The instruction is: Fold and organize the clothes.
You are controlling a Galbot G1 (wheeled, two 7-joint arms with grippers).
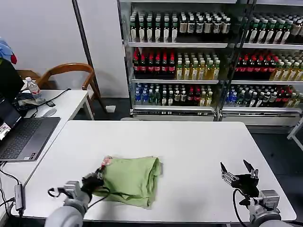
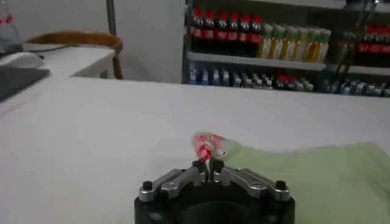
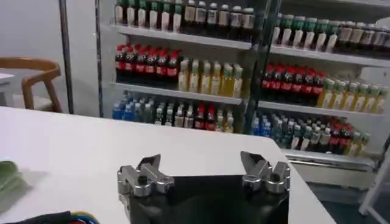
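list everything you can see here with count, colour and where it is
polo shirt: one, light green with a red-and-white patch at its left edge, folded on the near left of the table
table: one, white, in front of the robot
side desk: one, white, to the left
laptop: one, dark grey, open on the side desk
water bottle: one, clear, on the side desk
chair: one, brown wood, behind the side desk
drink shelves: many bottles, red, yellow, blue, dark, along the back
left gripper: shut on the polo shirt's left edge
right gripper: open, above the table's near right
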